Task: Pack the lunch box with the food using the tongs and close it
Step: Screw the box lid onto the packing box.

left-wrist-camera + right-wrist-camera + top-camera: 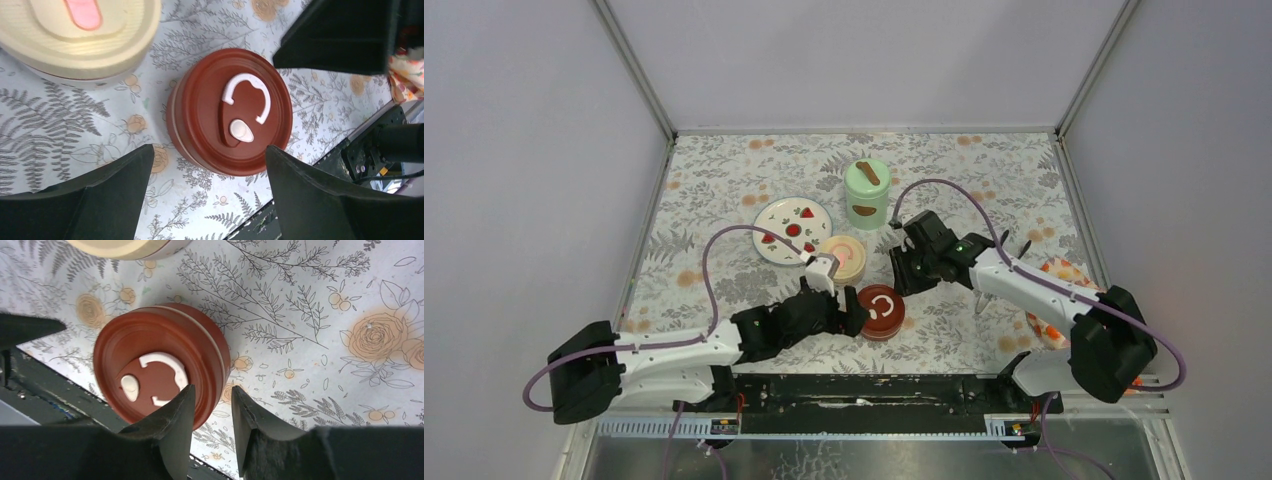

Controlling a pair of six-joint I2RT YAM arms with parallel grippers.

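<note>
My left gripper [208,150] hangs over the red bowl [235,110] with its jaws spread wide. One finger is on each side of the bowl, and neither touches it as far as I can see. The bowl's dark-red lid is on (white C-shaped mark and a small white tab on top), and it stands on the floral table [724,170] near the front edge.

The cream bowl [75,45] stands just beside the red one, on its far-left side. Its lid is on too, with a pink tab on top.

My right gripper [212,389] has its jaws a narrow gap apart with nothing between them. From its wrist camera the red bowl lies to the left of the fingertips, and one finger overlaps the bowl's rim in that view. I cannot tell whether they touch. From above, this gripper sits just past the red bowl, on the jar's side.

The green jar [867,193] stands upright farther back with its lid on. The plate [792,230] lies to its left, near the cream bowl.
</note>
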